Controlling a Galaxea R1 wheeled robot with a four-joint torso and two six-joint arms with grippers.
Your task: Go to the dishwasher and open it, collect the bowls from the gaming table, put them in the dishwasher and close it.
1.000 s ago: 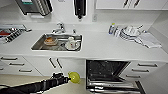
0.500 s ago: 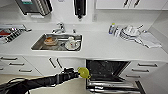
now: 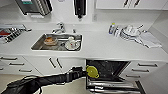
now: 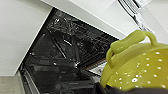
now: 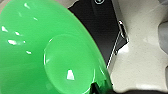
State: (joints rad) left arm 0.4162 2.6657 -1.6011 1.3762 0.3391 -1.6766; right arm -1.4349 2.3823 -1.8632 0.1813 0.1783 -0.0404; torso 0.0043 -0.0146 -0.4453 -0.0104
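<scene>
Dishwasher (image 3: 110, 75) with its steel door dropped open and its dark interior and wire racks exposed sits under the white table (image 3: 105, 50), right of the steel sink (image 3: 58, 42). The left tool (image 3: 83, 72) hangs just before the opening, closed on the small pale yellow-green perforated plastic bowl (image 3: 92, 71), which the left wrist view shows to have holes through its wall and a loop handle at the rim (image 4: 135, 41). The right wrist view has the large bright green smooth plastic bowl (image 5: 50, 57) close against the camera, with the right tool (image 5: 100, 88) apparently pinching its rim at the lower edge. Both bowls look light, stiff and unlikely to break, but the glossy green one is probably slippery, so a firm pinch across the rim is the sound hold; the yellow one offers its rim or handle loop. Around the unit stand white cabinet fronts with bar pulls, dishes lie in the sink, and white plates (image 3: 130, 32) and a bottle rest on the table at the right. The racks' wires and the lowered door are what could catch a bowl on the way in.
</scene>
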